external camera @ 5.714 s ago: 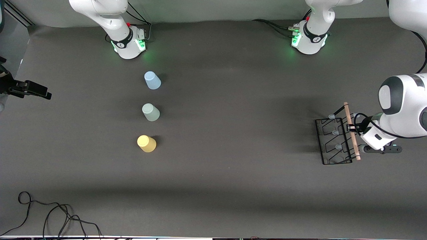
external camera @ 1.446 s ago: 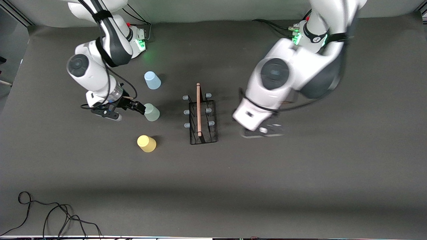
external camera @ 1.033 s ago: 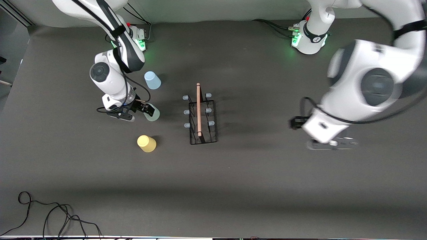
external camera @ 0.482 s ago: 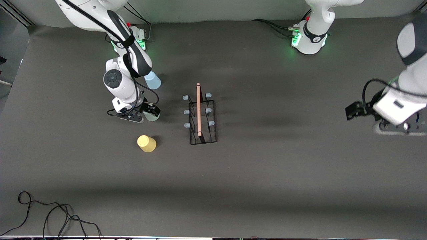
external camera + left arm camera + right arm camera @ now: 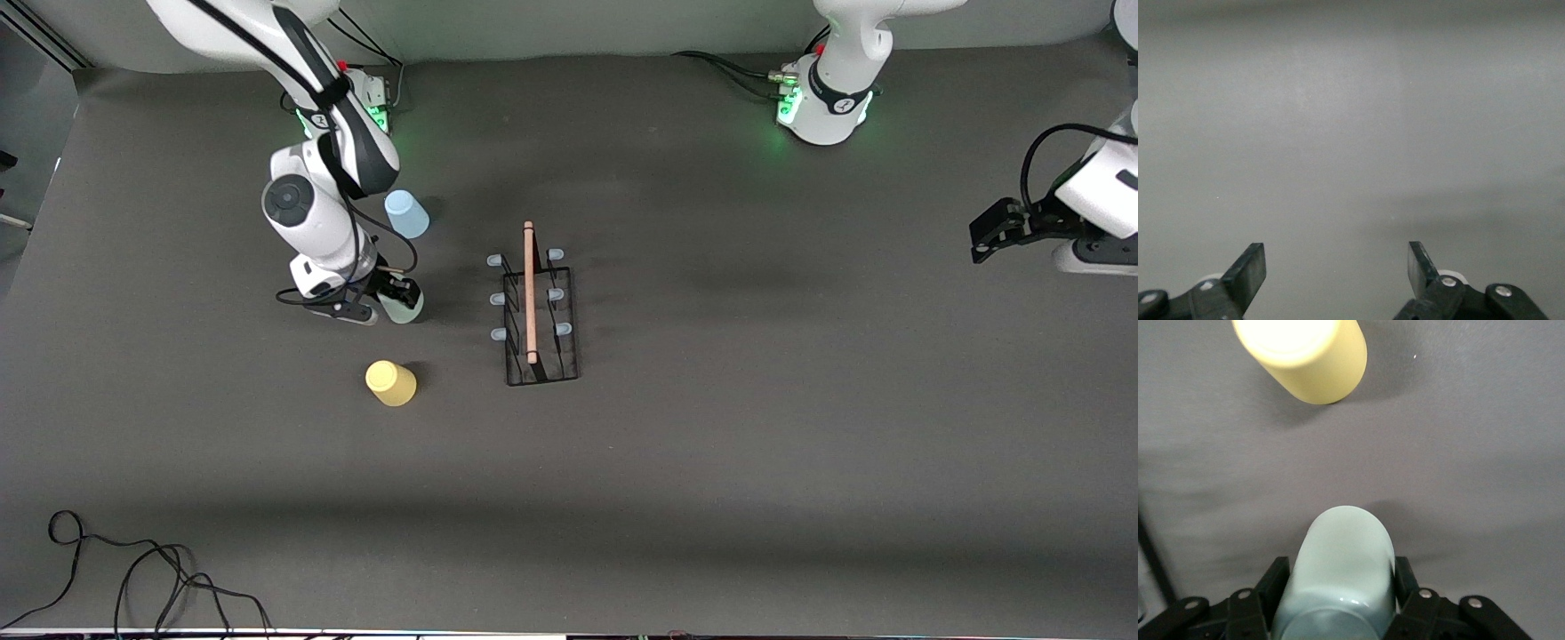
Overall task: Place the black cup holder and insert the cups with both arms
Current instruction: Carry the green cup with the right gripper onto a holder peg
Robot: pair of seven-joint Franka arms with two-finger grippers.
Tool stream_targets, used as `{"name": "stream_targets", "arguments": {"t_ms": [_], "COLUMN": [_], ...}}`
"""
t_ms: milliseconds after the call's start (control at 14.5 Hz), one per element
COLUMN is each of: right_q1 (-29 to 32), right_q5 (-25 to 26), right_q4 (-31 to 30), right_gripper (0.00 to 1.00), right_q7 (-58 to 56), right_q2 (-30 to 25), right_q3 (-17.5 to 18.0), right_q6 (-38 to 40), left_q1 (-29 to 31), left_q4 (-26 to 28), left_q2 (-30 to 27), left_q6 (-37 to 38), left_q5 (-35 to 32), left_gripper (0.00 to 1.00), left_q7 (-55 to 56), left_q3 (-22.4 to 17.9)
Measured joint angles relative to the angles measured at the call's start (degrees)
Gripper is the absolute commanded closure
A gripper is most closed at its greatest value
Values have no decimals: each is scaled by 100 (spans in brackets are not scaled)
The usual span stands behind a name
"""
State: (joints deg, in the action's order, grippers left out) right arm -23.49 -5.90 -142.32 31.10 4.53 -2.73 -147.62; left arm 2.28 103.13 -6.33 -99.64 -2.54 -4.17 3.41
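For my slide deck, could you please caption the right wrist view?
Right gripper closed on the grey-green cup, yellow cup standing nearby.

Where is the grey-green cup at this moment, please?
The grey-green cup is between the right gripper's fingers, which close on its sides, toward the right arm's end of the table, between the light blue cup and the yellow cup, beside the black cup holder.

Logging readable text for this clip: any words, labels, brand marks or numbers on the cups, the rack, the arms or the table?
No text can be read.
Right arm's base: a small mark on its black band, too small to read.
Left arm's base: the same kind of mark, too small to read.
Grey-green cup, yellow cup, light blue cup: plain, no print.
Black cup holder: no label visible.
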Motion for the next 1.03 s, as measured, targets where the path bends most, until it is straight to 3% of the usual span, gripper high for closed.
{"name": "stream_targets", "arguments": {"t_ms": [275,482,757,1033], "right_q1": [1,-82,-896,-1513], "right_q5": [-3,-5,-9,-9], "right_q4": [350,859,1495,2017], "right_gripper": [100,100,100,100], "right_q7": [185,886,2251,3043], "right_q2": [-958,-1246,-1024,-312], "right_q3": [-24,13,31,41], "right_q6": [1344,2107,2292,2257], "left_q1": [0,0,0,1], "left_q4": [1,-43,-37,-37], "left_q2": [-6,-61,-23,116], "left_q6": [-11,-21,-29,-94], "left_q5": [0,0,0,0], "left_gripper": [0,0,0,0], "left_q7": [-9,-95,-143,-164], "left_q3": [26,33,48,41]}}
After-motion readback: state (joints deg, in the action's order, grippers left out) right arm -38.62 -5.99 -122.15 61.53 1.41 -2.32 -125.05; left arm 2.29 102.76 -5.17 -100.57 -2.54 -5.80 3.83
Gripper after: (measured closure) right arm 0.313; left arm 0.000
